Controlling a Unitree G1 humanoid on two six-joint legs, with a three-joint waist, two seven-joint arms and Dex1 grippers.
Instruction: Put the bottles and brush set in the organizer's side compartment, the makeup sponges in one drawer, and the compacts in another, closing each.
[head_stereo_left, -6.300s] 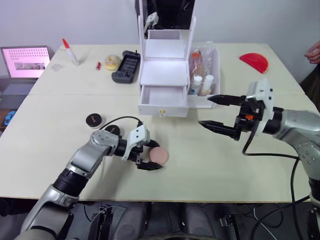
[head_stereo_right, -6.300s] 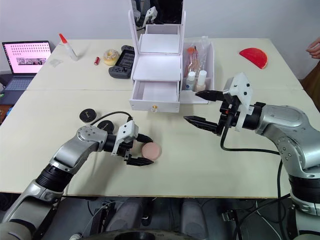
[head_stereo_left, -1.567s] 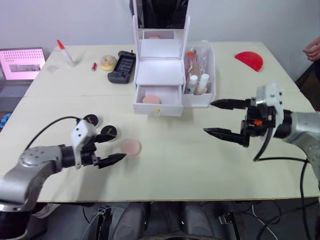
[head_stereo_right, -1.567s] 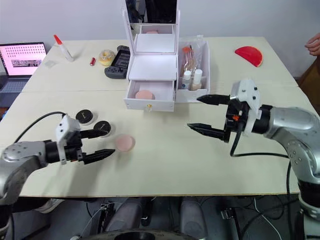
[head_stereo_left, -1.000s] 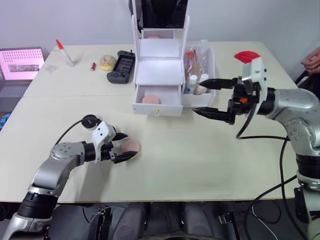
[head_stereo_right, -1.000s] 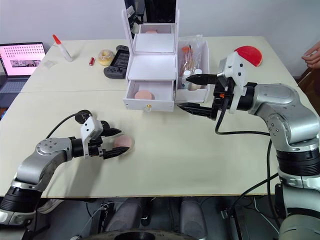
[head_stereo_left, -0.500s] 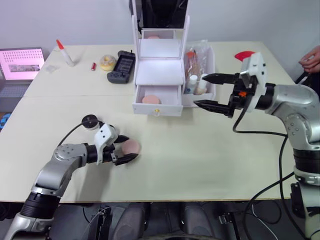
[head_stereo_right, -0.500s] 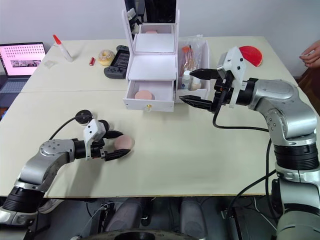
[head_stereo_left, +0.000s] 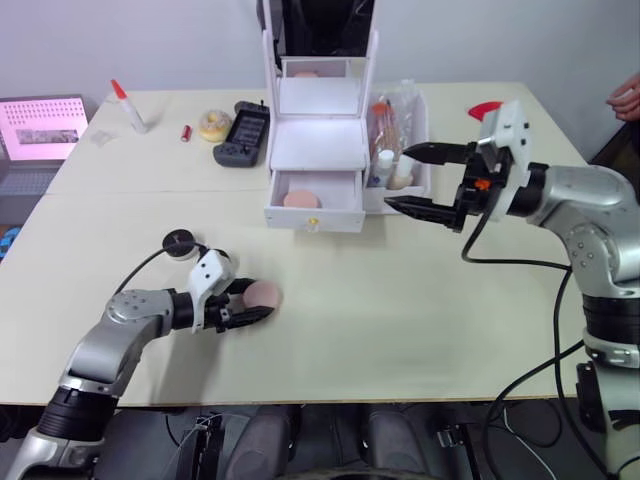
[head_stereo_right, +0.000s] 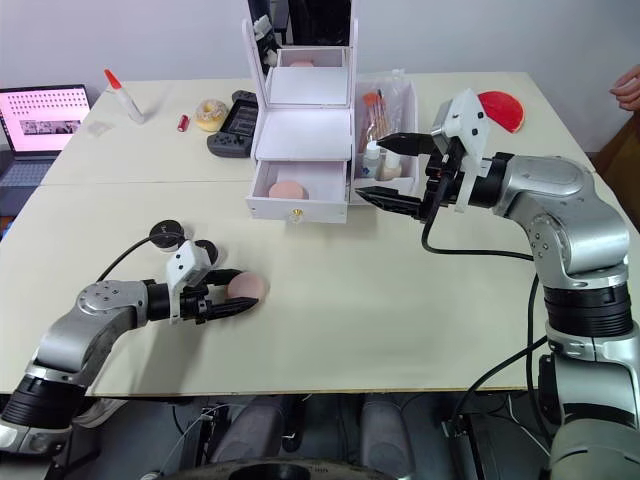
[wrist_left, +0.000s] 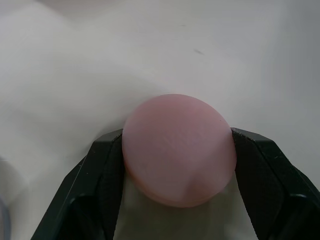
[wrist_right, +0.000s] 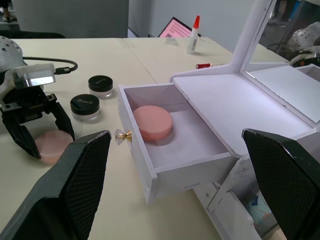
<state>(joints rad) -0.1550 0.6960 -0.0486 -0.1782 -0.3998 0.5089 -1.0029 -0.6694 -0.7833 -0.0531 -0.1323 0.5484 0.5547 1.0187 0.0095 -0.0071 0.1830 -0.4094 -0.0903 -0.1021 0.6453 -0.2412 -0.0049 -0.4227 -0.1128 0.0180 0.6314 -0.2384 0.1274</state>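
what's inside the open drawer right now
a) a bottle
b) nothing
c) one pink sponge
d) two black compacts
c: a single pink sponge lies in the open drawer, while the two black compacts sit out on the table.

Both arms: silver-grey metallic shells, black joint segments. White housing block at each wrist; the right one carries an orange marking. left gripper (head_stereo_left: 246, 302) and right gripper (head_stereo_left: 402, 179): two black tapered fingers each. Black cable loops off each forearm.
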